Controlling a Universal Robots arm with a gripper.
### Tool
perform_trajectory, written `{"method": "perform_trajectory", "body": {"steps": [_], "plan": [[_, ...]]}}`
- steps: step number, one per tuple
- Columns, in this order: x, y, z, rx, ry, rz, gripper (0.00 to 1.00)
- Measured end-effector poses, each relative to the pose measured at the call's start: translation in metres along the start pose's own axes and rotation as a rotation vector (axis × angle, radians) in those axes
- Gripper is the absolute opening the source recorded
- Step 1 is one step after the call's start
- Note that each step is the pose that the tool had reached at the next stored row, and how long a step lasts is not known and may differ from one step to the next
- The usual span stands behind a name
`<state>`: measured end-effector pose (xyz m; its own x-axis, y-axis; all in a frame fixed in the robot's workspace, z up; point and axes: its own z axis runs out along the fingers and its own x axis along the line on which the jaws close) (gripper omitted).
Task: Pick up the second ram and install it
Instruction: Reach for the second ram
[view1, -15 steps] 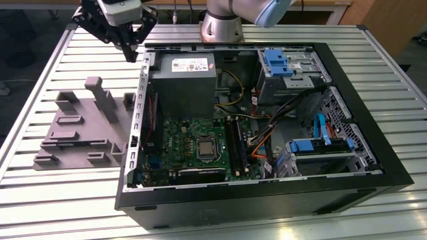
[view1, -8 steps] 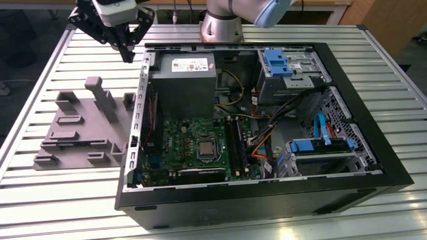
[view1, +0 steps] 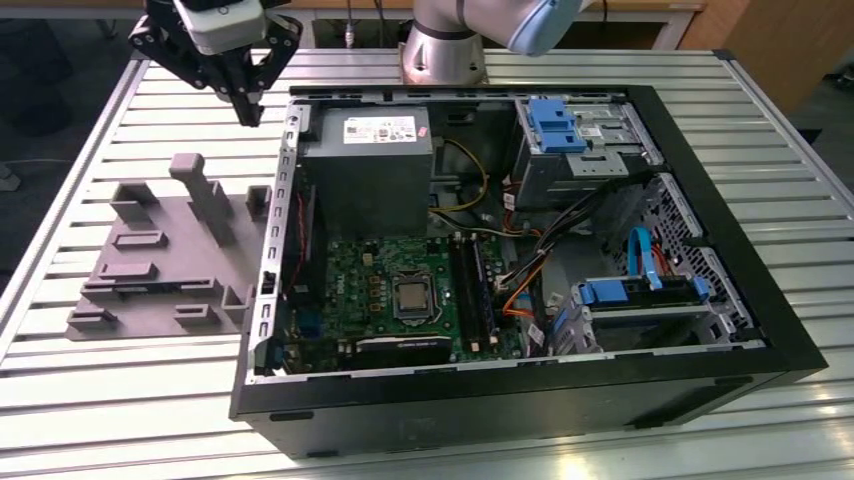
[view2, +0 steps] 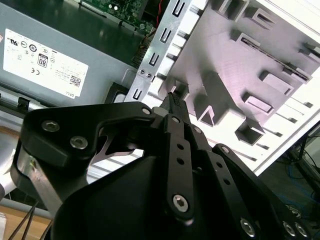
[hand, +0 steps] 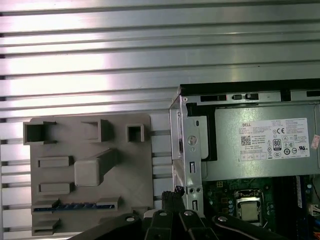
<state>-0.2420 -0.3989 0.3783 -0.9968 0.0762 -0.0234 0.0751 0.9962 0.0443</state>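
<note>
Claw (view1: 248, 118) in exterior view: clenched on nothing, hanging above the slatted tabletop (view1: 80, 150), just beside a corner of the open computer case (view1: 534, 400). Grey holder block (view1: 160, 250) lies lower than the claw, apart from it.

Second wrist view: claw (view2: 174, 98) tips pressed together, with the holder block (view2: 235, 65) beyond them.

First wrist view: second ram (hand: 75, 205) stands on edge in a holder slot, blue edge showing, apart from the claw (hand: 175, 193). Grey power supply (hand: 260, 150) lies on the claw's other side.

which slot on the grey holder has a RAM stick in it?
The long slot showing a blue edge, the second ram, in the first wrist view. The other slots of the grey holder block show only bare grey.
</note>
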Motion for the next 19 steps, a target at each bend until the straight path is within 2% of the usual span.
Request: {"method": "perform_trajectory", "body": {"steps": [6, 7, 19], "plan": [[0.0034, -0.0003, 0.0005, 0.0000, 0.0000, 0.000, 0.11], [0.0106, -0.0009, 0.0014, 0.0000, 0.0000, 0.000, 0.11], [0.0157, -0.0013, 0.0020, 0.0000, 0.0001, 0.000, 0.11]]}}
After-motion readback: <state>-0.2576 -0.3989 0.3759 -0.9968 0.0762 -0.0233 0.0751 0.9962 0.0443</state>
